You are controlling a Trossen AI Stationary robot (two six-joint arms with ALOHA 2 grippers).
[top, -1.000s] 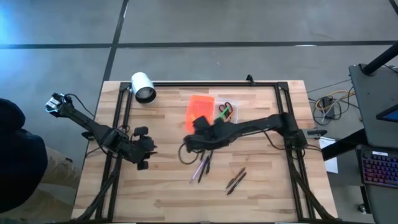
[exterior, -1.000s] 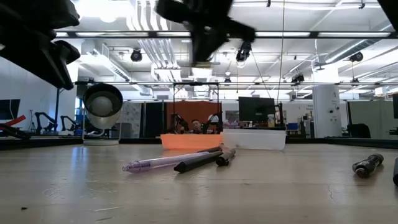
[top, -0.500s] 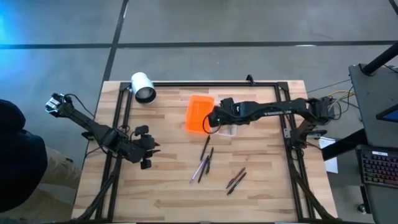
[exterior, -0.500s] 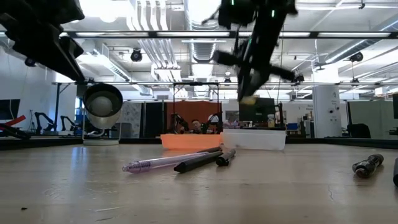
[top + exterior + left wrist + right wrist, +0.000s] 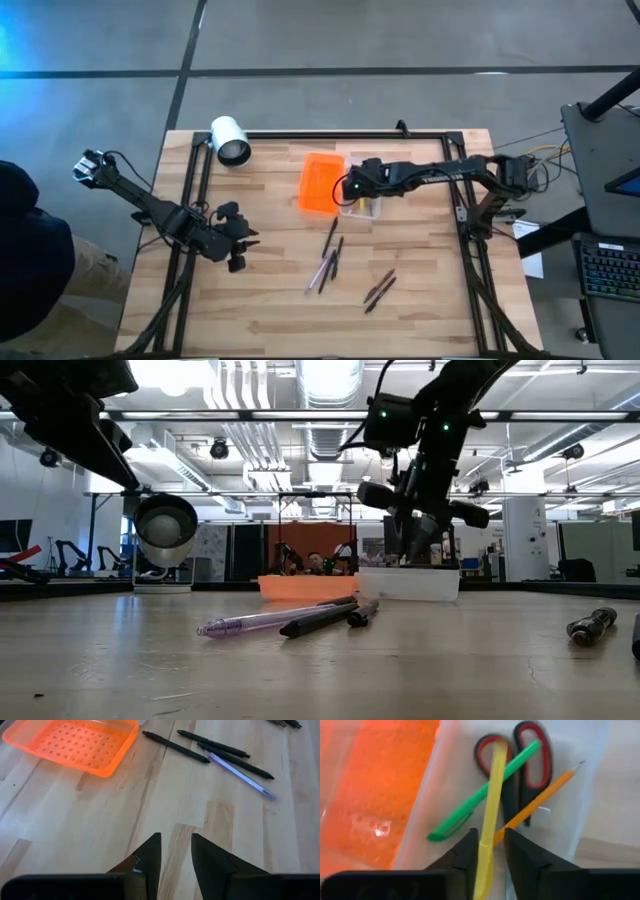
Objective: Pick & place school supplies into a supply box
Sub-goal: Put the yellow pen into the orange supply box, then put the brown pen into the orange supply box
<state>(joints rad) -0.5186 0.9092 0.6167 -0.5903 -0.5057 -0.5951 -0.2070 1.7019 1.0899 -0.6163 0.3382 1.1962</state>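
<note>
Right gripper [image 5: 487, 851] opening around yellow pen [image 5: 489, 810], hovering directly over clear tray [image 5: 580, 827] of supply box; orange lid [image 5: 375, 780] just beside gripper.

Pen probably light, stiff, smooth; likely to swing if pinched near one end, so mid-shaft grip safer.

Under gripper in tray: one green pen [image 5: 480, 795], one orange pencil [image 5: 545, 795], one red-handled scissors [image 5: 530, 755].

On table away from gripper: three dark pens, one purple pen [image 5: 240, 772], further dark pair [image 5: 380, 290].

Left gripper [image 5: 175, 851] slightly parted, empty, idle.
</note>
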